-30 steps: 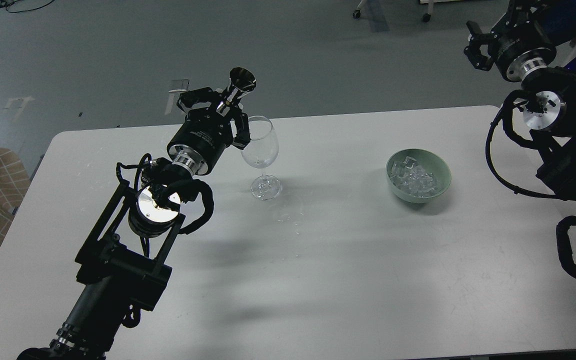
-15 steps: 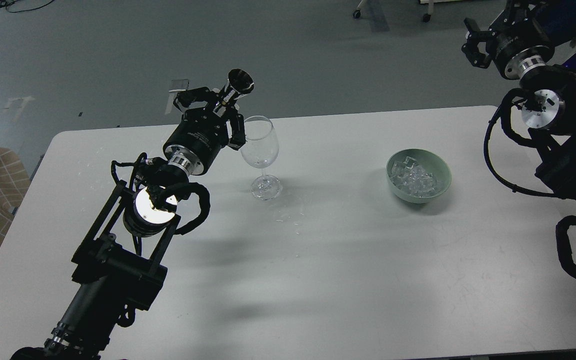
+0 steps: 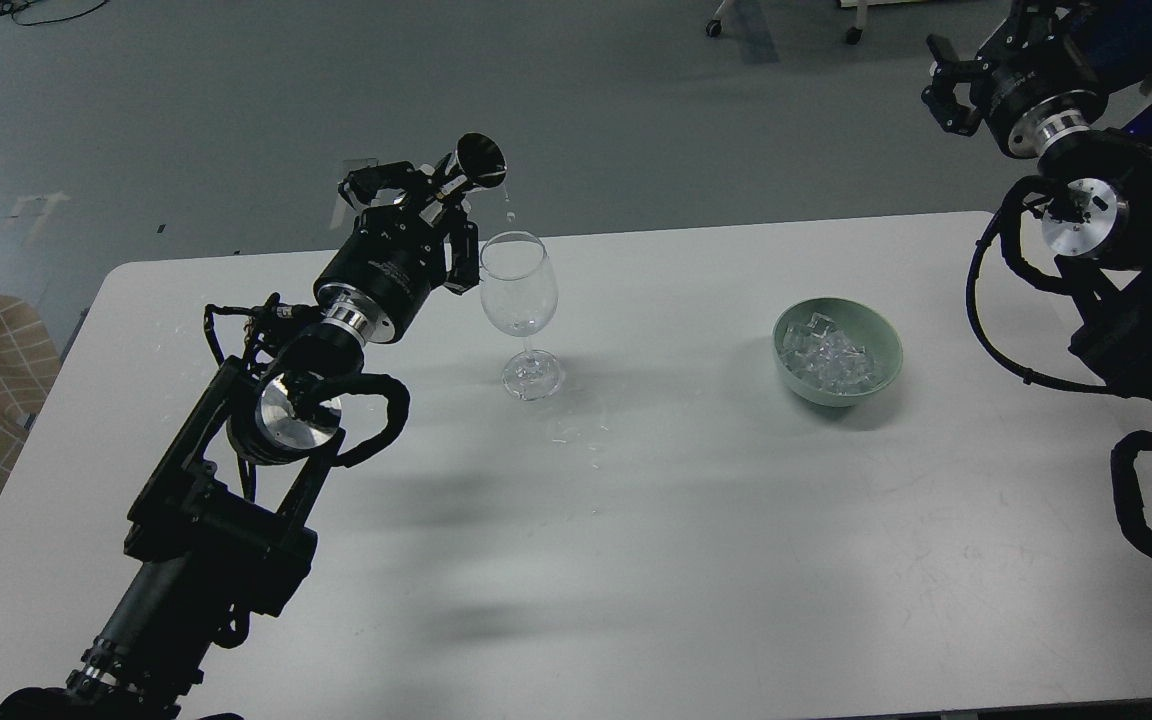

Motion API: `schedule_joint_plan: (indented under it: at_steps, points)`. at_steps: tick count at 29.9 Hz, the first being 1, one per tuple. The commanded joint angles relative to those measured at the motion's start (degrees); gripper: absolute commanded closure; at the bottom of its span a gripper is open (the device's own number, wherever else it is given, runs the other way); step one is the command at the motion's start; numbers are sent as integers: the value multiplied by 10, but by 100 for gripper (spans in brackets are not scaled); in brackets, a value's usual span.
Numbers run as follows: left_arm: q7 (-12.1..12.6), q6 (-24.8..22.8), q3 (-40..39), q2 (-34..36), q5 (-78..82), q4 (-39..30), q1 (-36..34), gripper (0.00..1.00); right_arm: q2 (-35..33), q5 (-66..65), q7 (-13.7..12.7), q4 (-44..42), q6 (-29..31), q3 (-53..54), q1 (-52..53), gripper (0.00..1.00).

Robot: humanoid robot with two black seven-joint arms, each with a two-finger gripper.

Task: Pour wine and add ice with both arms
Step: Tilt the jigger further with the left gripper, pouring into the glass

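- The wine glass stood upright on the white table and serves as the reference point for what follows.
- The left gripper was up and to the left of the glass rim, its fingers closed around the neck of a small dark jigger, which was tipped with its mouth toward the glass.
- A thin trickle or drop of the wine showed just below the jigger's lip, directly above the rim of the glass. Pouring was judged to be at or near its last drops.
- Any liquid inside the bowl of the glass could not be made out; the fill level is not reported.
- The ice lay heaped in a pale green bowl, well to the right of the glass. No cube was visible in the glass, so the ice step was judged not yet begun.
- The right gripper was raised far to the right of the glass and beyond the table edge, carrying nothing visible; whether its fingers were spread or together could not be told.
- A few small clear fragments or droplets lay on the table just in front of the glass foot.
- Outstanding: set the jigger aside, bring ice from bowl to glass.
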Motion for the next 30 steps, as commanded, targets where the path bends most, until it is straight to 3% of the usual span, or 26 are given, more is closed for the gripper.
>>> schedule_joint_plan:
  at_steps: [1, 13, 30]
  points:
    - [-3, -1, 0, 1, 8, 15, -5, 92, 0, 0, 0, 5, 0, 1, 1, 0]
    - [-4, -35, 0, 1, 90, 14, -3, 92, -1, 0, 0, 22, 0, 1, 1, 0]
    - [-8, -44, 0, 25, 97, 28, -13, 92, -12, 0, 0, 57, -1, 4, 0, 0]
